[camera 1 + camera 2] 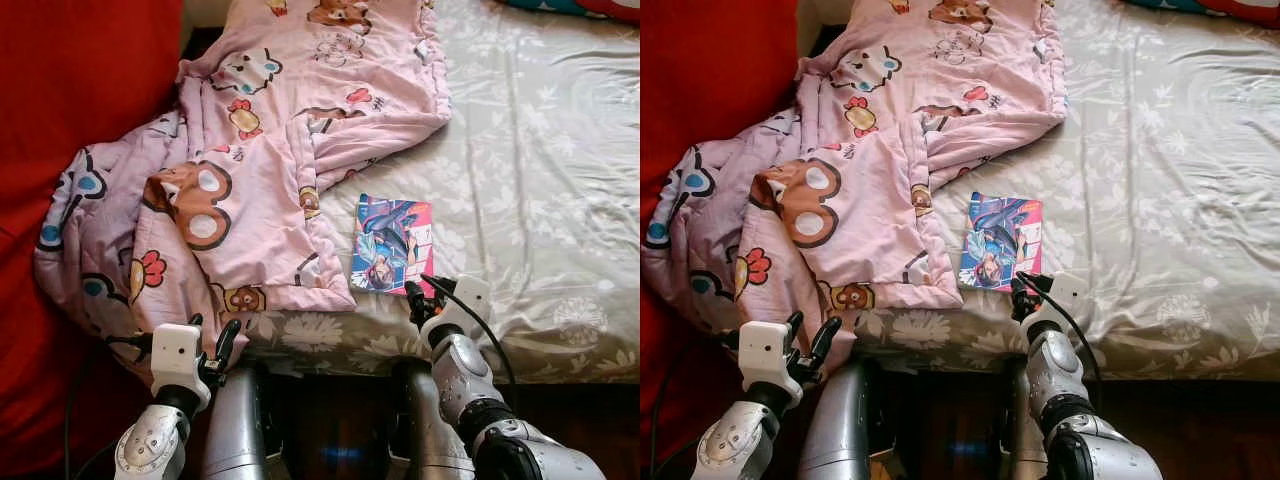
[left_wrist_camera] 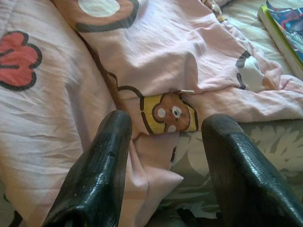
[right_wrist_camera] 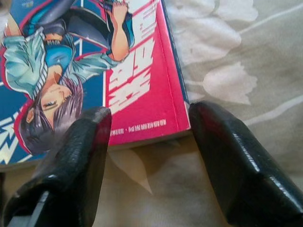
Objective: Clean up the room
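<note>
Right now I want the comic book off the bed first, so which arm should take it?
The right. The right gripper is open right at the near edge of the comic book, which lies between its fingers in the wrist view. The left gripper is open over the pink blanket, farther off.

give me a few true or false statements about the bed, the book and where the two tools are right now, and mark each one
1. A book with a comic-style cover lies flat on the grey floral sheet. True.
2. The right tool is shut on the book. False: its fingers are open, just short of the book's near corner.
3. The pink cartoon blanket covers the book completely. False: the blanket lies beside it, on the robot's left, and the cover shows in full.
4. The left tool is open at the blanket's near edge. True.
5. The blanket is folded into a neat square. False: it lies rumpled, spilling over the bed's edge.
</note>
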Robot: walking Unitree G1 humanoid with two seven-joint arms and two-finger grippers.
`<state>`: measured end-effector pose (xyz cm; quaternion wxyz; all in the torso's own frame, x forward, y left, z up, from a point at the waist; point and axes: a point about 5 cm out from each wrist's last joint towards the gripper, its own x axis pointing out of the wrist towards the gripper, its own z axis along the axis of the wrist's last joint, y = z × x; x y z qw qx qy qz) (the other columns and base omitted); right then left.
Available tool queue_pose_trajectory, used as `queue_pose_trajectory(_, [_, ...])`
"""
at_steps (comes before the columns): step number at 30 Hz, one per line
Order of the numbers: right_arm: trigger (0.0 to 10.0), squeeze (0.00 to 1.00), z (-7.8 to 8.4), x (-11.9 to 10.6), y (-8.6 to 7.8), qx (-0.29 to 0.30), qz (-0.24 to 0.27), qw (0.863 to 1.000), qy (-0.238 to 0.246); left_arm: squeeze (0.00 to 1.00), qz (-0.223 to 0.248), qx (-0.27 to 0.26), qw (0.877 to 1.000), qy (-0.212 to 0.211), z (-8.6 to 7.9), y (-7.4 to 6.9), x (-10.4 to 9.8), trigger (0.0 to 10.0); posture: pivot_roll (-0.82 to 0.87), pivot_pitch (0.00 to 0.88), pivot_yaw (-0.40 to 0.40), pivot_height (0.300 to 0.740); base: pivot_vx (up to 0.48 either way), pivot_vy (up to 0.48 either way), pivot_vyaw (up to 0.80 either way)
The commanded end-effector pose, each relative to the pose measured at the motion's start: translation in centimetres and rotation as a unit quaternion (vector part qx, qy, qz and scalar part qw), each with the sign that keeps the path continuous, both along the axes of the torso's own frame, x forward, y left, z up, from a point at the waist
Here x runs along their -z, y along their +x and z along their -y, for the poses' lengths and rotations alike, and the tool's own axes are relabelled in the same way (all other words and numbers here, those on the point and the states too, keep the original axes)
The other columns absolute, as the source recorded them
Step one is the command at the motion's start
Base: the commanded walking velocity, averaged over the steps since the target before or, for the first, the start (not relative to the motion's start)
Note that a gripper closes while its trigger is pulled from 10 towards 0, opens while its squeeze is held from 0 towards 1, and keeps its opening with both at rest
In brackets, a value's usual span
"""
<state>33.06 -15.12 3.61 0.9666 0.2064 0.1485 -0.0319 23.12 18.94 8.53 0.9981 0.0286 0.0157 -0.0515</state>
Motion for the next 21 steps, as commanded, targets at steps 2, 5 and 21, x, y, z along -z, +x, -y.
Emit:
queue_pose_trajectory(2, [10.0, 0.00, -0.2, 1.1, -0.8, 0.002, -0.029, 1.000, 0.012, 0.00, -0.016, -0.006, 1.000, 0.013, -0.5, -0.6, 0.3, 10.0, 0.08, 0.298, 0.062, 0.552, 0.000, 0.000, 0.00])
queue_pose_trajectory(5, [10.0, 0.00, 0.1, 1.3, -0.9, 0.016, -0.037, 0.999, 0.034, 0.00, -0.018, -0.007, 1.000, 0.013, -0.6, -0.7, 0.3, 10.0, 0.09, 0.302, 0.064, 0.552, 0.000, 0.000, 0.00])
queue_pose_trajectory(21, [10.0, 0.00, -1.2, 2.9, -2.1, 0.034, -0.053, 0.963, 0.260, 0.00, -0.029, -0.014, 0.999, 0.022, -1.2, -1.8, -0.1, 10.0, 0.14, 0.326, 0.077, 0.552, 0.000, 0.000, 0.00])
